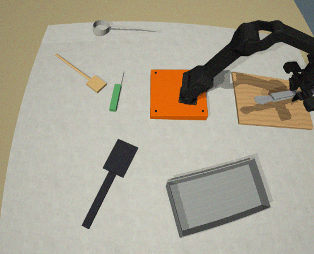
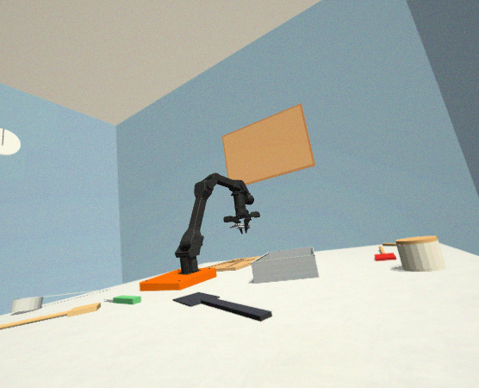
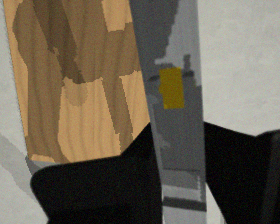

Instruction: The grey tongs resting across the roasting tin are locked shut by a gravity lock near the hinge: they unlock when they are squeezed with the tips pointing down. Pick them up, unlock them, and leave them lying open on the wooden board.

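Observation:
The grey tongs (image 1: 282, 95) (image 2: 239, 226) (image 3: 178, 120) hang roughly level in the air above the wooden board (image 1: 258, 119) (image 2: 235, 264) (image 3: 86, 137). Their arms look close together, and their flat tip end reaches back toward the robot base. A yellow patch shows on them in the wrist view. My gripper (image 1: 300, 95) (image 2: 244, 232) (image 3: 168, 125) is shut on the tongs, across their body, with its fingers pointing down. The gripper hides part of the tongs in the top view. The roasting tin (image 1: 219, 197) (image 2: 287, 267) is empty.
The orange base (image 1: 168, 93) (image 2: 166, 281) stands beside the board. A black spatula (image 1: 120, 158) (image 2: 235, 307), a green-handled tool (image 1: 115, 97) (image 2: 127, 299), a wooden paddle (image 1: 96, 83) (image 2: 84, 309) and a ladle-like cup (image 1: 101, 29) (image 2: 27, 305) lie farther off. A pot (image 2: 420, 256) stands at the right.

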You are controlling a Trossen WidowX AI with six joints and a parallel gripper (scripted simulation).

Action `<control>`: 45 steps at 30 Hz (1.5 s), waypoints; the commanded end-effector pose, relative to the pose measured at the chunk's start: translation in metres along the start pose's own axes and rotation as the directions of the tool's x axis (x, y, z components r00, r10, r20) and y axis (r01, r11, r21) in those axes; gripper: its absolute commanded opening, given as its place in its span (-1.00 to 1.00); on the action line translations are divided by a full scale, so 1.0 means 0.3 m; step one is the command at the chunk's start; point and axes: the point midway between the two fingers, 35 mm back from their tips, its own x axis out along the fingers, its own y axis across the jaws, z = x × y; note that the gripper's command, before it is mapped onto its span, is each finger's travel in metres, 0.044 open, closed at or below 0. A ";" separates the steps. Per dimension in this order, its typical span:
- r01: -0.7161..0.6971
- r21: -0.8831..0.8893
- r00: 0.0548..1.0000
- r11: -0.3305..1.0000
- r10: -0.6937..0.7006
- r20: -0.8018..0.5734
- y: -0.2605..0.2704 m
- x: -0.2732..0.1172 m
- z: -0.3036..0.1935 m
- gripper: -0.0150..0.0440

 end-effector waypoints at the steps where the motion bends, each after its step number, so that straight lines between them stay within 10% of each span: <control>1: -0.003 0.090 1.000 0.996 0.002 0.013 0.076 -0.013 0.044 -1.00; 25: -0.008 0.295 1.000 0.956 0.002 0.019 0.259 -0.011 0.119 -1.00; 45: 0.005 0.268 0.940 0.963 -0.096 0.327 0.261 -0.048 0.155 -1.00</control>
